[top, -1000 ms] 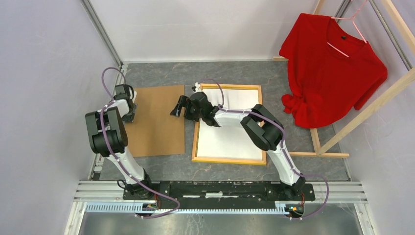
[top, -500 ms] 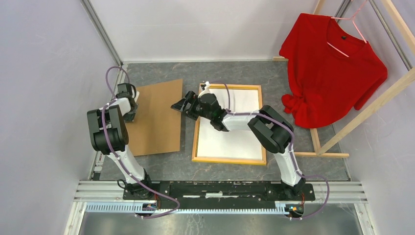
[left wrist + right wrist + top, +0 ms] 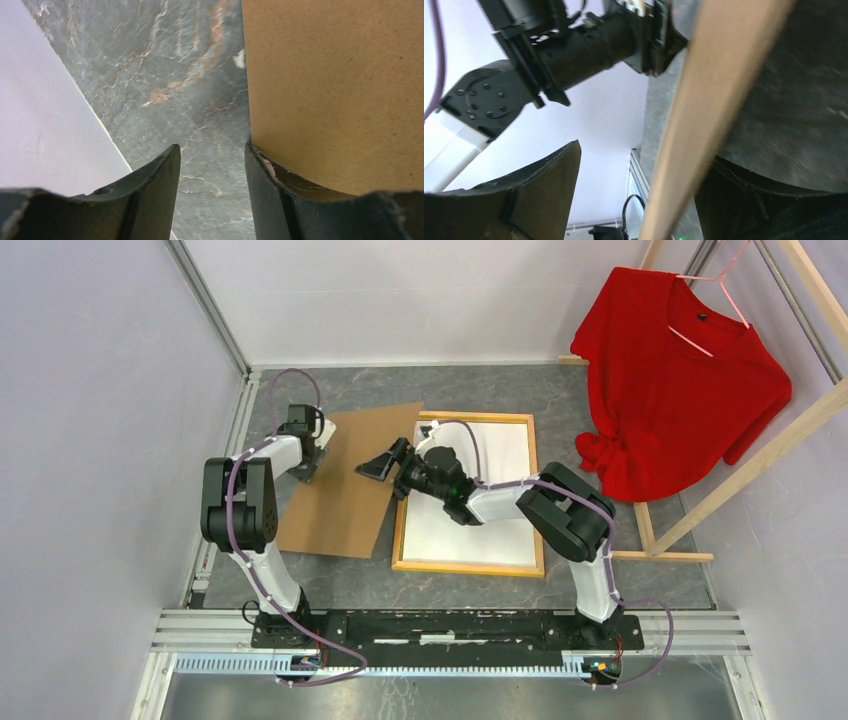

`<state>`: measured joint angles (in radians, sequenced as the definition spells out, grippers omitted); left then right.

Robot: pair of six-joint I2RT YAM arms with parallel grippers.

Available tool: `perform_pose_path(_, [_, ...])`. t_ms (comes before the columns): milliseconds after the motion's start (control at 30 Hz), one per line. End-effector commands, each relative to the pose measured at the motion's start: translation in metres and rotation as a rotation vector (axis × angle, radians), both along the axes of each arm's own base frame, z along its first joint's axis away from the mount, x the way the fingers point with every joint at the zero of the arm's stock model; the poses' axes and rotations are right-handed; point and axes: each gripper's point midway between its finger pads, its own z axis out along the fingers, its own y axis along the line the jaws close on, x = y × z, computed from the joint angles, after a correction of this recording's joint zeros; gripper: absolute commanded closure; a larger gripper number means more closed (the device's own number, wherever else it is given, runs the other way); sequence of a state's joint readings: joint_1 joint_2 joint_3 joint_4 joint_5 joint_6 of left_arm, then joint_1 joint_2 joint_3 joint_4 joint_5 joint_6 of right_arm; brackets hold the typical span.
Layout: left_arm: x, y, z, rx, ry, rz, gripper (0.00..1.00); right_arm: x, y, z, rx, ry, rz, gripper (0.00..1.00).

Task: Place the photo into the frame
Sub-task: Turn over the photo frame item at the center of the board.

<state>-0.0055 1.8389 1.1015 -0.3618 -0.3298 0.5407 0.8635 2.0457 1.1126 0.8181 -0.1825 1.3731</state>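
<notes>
While the frame (image 3: 466,567) lies flat on the counter (image 3: 560,400) just as it did a second ago, with the photo (image 3: 470,525) inside it white side up, the brown board (image 3: 340,505) has swung round. Its far corner now comes right up by the frame. Both arms have moved with it: the left claw (image 3: 308,462) is at the board's far left corner and the right claw (image 3: 382,463) at its right edge.

From the left wrist, the left claw (image 3: 211,150) is apart, with one finger (image 3: 280,195) over the board (image 3: 340,90).

From the right wrist, all blurry, the right claw (image 3: 646,152) is wide apart around the board's edge (image 3: 704,85).
</notes>
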Motion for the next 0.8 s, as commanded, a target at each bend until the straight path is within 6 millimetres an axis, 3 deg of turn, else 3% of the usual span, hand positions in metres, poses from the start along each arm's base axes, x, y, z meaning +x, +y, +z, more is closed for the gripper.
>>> perform_pose_path(0, [-0.05, -0.056, -0.054, -0.218, 0.241, -0.072, 0.41, 0.008, -0.031, 0.036, -0.018, -0.063, -0.081, 0.18])
perform_pose_path(167, [-0.045, -0.061, -0.053, -0.218, 0.234, -0.068, 0.42, 0.012, -0.07, 0.027, -0.163, -0.088, -0.163, 0.21])
perform_pose_path(333, [-0.04, -0.071, -0.048, -0.227, 0.217, -0.084, 0.42, 0.011, -0.083, 0.017, -0.201, -0.064, -0.167, 0.33])
perform_pose_path(433, [-0.038, -0.078, -0.043, -0.23, 0.21, -0.101, 0.39, 0.01, -0.085, 0.008, -0.213, -0.046, -0.155, 0.43])
perform_pose_path(533, [-0.033, -0.084, -0.031, -0.252, 0.191, -0.113, 0.26, 0.012, -0.089, 0.0, -0.234, -0.03, -0.154, 0.64])
perform_pose_path(633, [-0.022, -0.09, -0.001, -0.278, 0.136, -0.151, 0.1, 0.017, -0.095, 0.002, -0.233, -0.02, -0.17, 0.86])
perform_pose_path(733, [-0.014, -0.107, 0.049, -0.357, 0.038, -0.255, 0.02, 0.025, -0.095, 0.014, -0.216, -0.016, -0.181, 1.0])
perform_pose_path(767, [-0.015, -0.116, 0.067, -0.39, 0.0, -0.311, 0.01, 0.028, -0.094, 0.017, -0.211, -0.012, -0.185, 1.0])
